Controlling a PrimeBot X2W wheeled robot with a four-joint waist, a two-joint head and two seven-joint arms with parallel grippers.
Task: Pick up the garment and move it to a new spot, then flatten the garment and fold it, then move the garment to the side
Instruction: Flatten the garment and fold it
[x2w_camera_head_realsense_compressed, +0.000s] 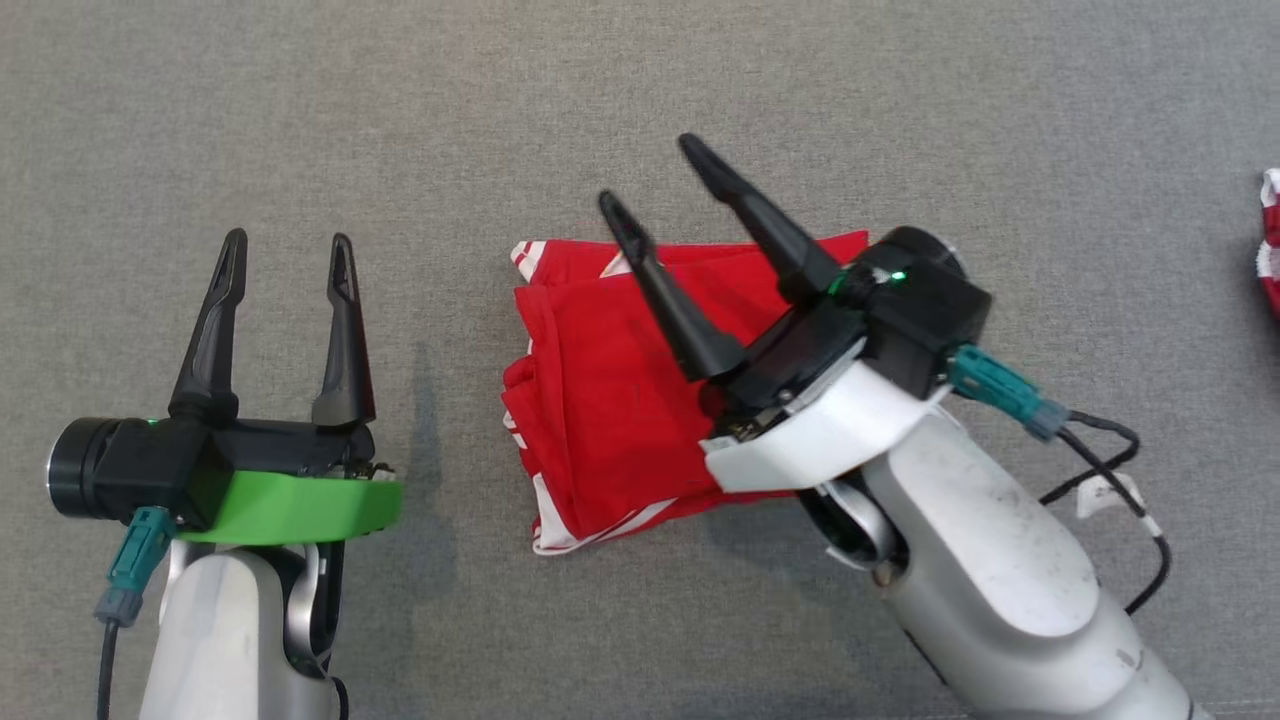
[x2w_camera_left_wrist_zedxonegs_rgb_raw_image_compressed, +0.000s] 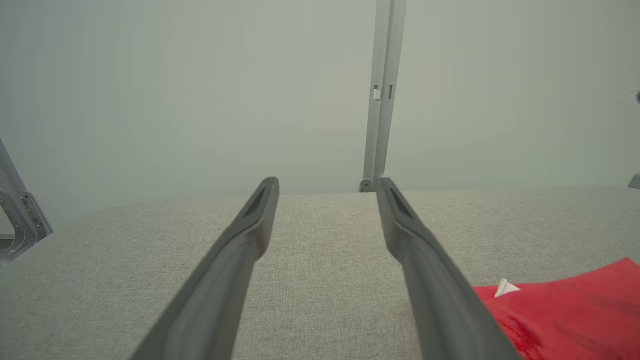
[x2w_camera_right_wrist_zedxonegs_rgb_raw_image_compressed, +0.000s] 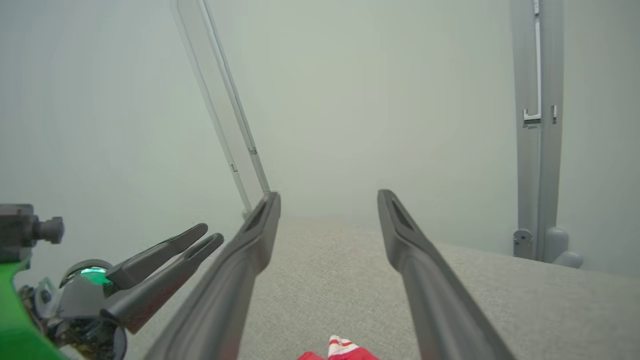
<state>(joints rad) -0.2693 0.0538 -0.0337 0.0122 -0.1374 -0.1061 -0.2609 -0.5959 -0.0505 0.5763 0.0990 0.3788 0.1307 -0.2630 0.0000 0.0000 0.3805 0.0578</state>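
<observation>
A red garment (x2w_camera_head_realsense_compressed: 610, 400) with white trim lies folded into a compact stack on the grey cloth surface, mid-frame in the head view. My right gripper (x2w_camera_head_realsense_compressed: 650, 170) hangs above it, open, fingers pointing up and to the left, nothing between them. In the right wrist view the right gripper (x2w_camera_right_wrist_zedxonegs_rgb_raw_image_compressed: 328, 200) is spread wide, with a corner of the garment (x2w_camera_right_wrist_zedxonegs_rgb_raw_image_compressed: 342, 350) at the bottom edge. My left gripper (x2w_camera_head_realsense_compressed: 288, 250) stands open to the left of the garment, clear of it. The left wrist view shows the left gripper (x2w_camera_left_wrist_zedxonegs_rgb_raw_image_compressed: 327, 186) open and the garment (x2w_camera_left_wrist_zedxonegs_rgb_raw_image_compressed: 575, 310) at lower right.
A second red and white cloth (x2w_camera_head_realsense_compressed: 1270, 240) peeks in at the right edge of the head view. Grey metal frame posts (x2w_camera_left_wrist_zedxonegs_rgb_raw_image_compressed: 382, 95) stand at the far edge of the surface against a pale wall. A black cable (x2w_camera_head_realsense_compressed: 1120, 470) loops from my right wrist.
</observation>
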